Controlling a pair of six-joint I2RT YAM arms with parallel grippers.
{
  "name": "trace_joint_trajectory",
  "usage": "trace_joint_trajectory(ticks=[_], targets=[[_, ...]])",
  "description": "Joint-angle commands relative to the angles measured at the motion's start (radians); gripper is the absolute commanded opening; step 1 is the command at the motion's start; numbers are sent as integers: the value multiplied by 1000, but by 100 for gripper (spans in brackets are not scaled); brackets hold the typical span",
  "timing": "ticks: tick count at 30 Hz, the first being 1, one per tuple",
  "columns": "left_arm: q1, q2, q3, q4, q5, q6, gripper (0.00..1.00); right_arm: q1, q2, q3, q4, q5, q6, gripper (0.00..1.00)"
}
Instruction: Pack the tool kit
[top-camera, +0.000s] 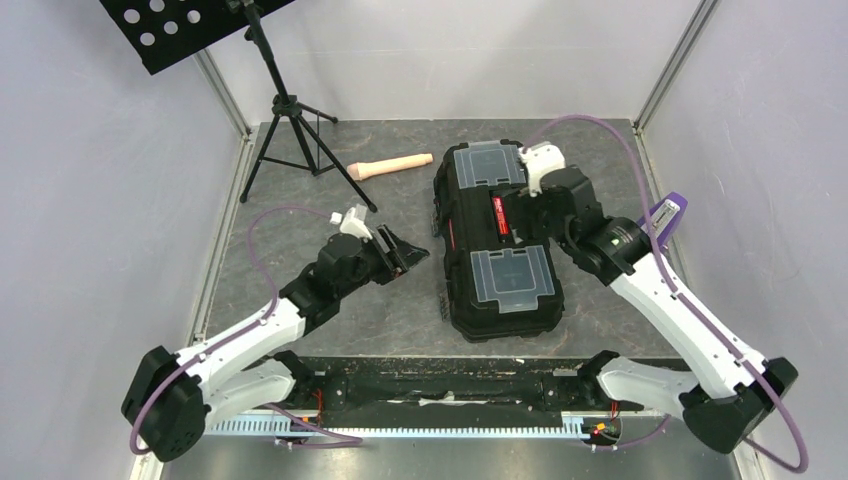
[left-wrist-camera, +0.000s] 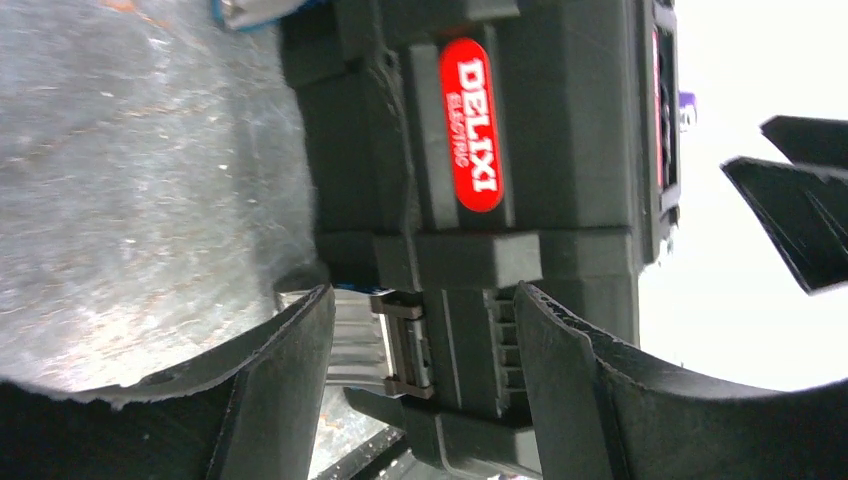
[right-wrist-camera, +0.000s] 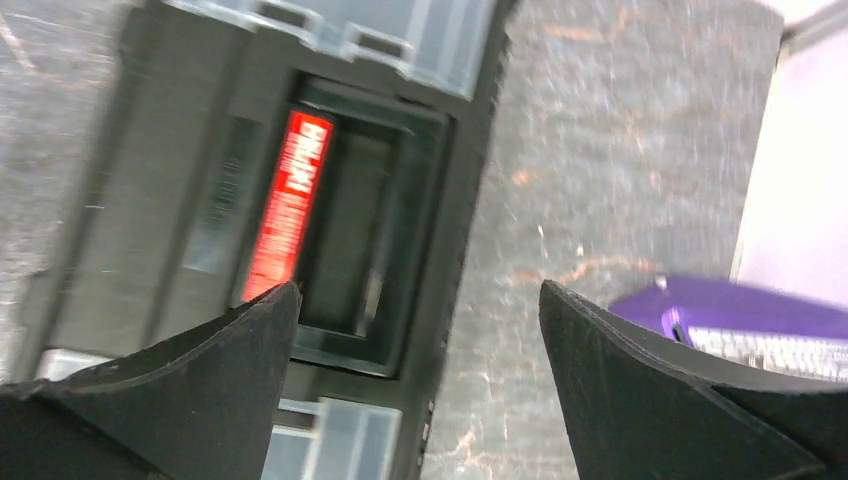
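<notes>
The black toolbox (top-camera: 470, 235) lies shut on the table, with two clear-lidded compartments and a red-labelled handle (top-camera: 501, 215). My left gripper (top-camera: 408, 252) is open just left of the box. In the left wrist view its fingertips (left-wrist-camera: 425, 300) frame a side latch (left-wrist-camera: 405, 345) below the red DELIXI label (left-wrist-camera: 470, 125), without touching it. My right gripper (top-camera: 525, 218) is open and empty above the box's handle and right edge; the right wrist view (right-wrist-camera: 420, 300) shows the handle recess (right-wrist-camera: 285, 205) under its left finger. Pliers and screwdrivers are out of view.
A beige cylindrical handle (top-camera: 390, 165) lies to the left of the box's back end. A purple stapler-like object (top-camera: 665, 215) sits by the right wall and also shows in the right wrist view (right-wrist-camera: 760, 315). A black tripod stand (top-camera: 290, 120) is at the back left.
</notes>
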Motion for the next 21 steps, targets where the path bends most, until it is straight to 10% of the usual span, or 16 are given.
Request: trace_joint_trajectory(ticks=[1,11,21], targets=[[-59,68,94,65,103,91,71,-161,-40,-83,24,-137,53,90],[-89,149,165,13,38,134,71,-402,114,-181,231,-601,31,73],[168,97,69,-50,137,137,72,-425,383,-18,154,-759,-220,44]])
